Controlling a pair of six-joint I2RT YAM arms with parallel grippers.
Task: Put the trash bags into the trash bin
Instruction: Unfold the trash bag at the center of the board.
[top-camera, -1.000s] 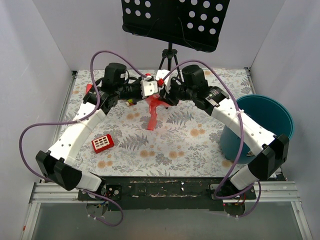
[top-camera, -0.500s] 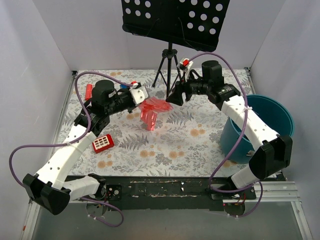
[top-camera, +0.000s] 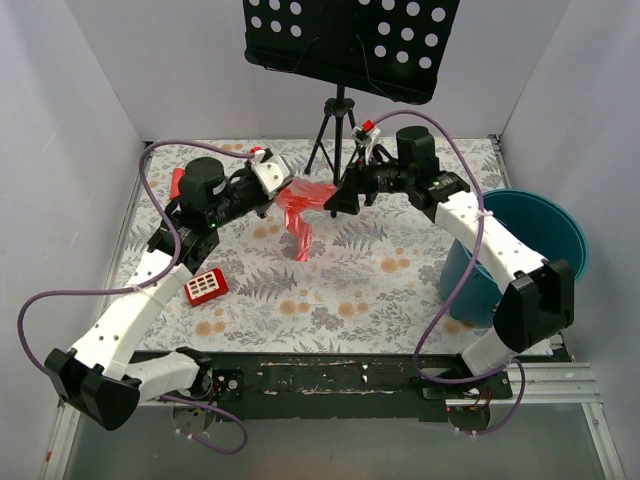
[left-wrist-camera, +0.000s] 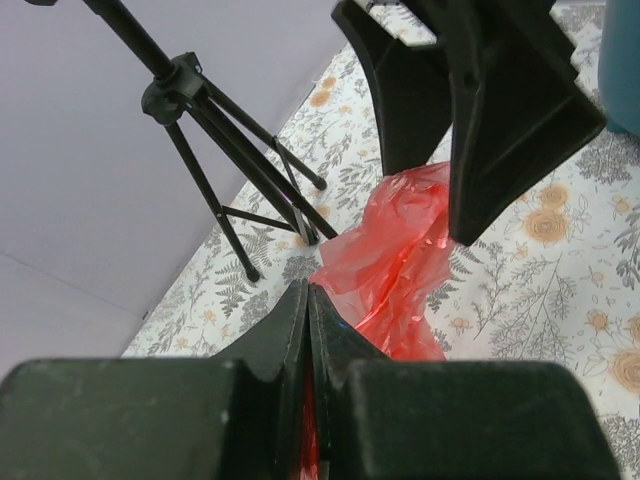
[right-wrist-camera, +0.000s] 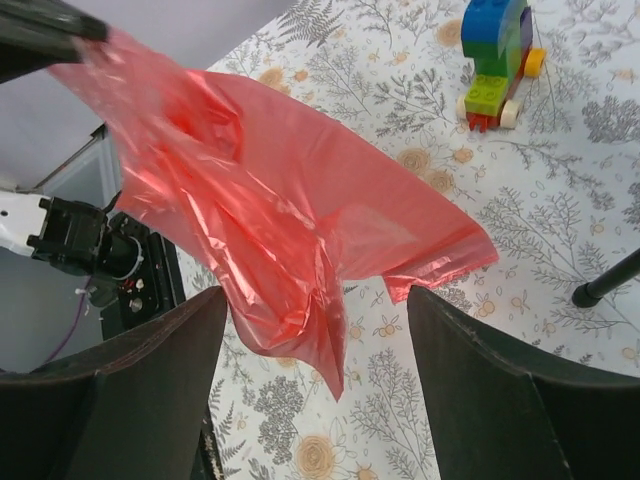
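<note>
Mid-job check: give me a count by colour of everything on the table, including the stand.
Red: 3 (trash bag, block with white squares, cylinder)
Teal: 1 (trash bin)
Multicolour: 1 (brick toy car)
Black: 1 (music stand)
Total: 6

trash bin (top-camera: 540, 225) partly behind right arm (top-camera: 482, 236)
</note>
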